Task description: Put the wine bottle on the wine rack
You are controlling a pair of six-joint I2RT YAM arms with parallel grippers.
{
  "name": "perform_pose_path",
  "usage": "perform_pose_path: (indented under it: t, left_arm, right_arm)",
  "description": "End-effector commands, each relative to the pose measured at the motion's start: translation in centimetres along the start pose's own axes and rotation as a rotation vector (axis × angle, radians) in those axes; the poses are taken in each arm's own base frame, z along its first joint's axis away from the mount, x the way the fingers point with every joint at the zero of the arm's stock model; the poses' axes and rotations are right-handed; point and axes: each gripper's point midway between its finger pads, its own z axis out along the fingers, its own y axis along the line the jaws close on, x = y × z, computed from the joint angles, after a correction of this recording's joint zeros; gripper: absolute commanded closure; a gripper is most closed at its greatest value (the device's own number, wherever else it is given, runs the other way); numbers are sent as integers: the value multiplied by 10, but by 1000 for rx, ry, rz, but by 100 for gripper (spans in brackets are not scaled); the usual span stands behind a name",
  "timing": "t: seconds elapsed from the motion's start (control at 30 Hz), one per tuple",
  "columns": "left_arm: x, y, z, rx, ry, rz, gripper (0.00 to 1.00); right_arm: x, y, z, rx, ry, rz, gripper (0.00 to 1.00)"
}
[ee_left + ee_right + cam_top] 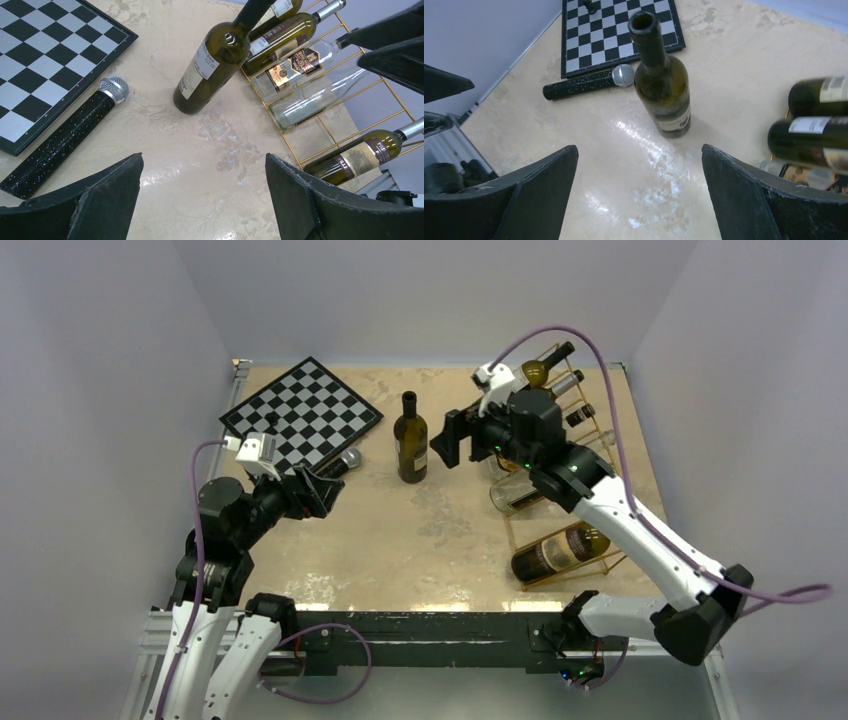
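- The right gripper [441, 446] has its fingers wide apart and holds nothing. It hangs just beside the wine bottle [411, 440], without touching it.
- The left gripper [325, 487] is also apart and empty, near the microphone [340, 462].
- The wine bottle stands upright on the table, between the chessboard [300, 415] and the wine rack [283, 136].
- We think one finger could hit the tall bottle before the other does. Then the bottle may tip and roll toward the microphone.
- The glass is smooth, so we fear it may slip when it is tilted to lie in a slot.
- The rack is thin and already carries several bottles, so a push from the arm may shift it.
- The top and right wrist views show the gap between the gripper and the bottle.
- Only the right wrist view shows the bottle's open mouth.
- The left wrist and top views show what seems to be a free slot, below the clear bottle [320, 95].
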Motion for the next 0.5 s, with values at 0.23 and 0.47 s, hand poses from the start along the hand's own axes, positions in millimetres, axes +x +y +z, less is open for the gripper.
perform_pose_path:
  t: [0.23, 0.47]
  left_arm:
    - [-1, 1, -3, -10, -11, 10, 4]
    - [2, 1, -3, -4, 2, 12, 4]
  right_arm:
    - [-56, 28, 93, 42, -177, -278, 4]
    - [-56, 15, 132, 138, -144, -268, 28]
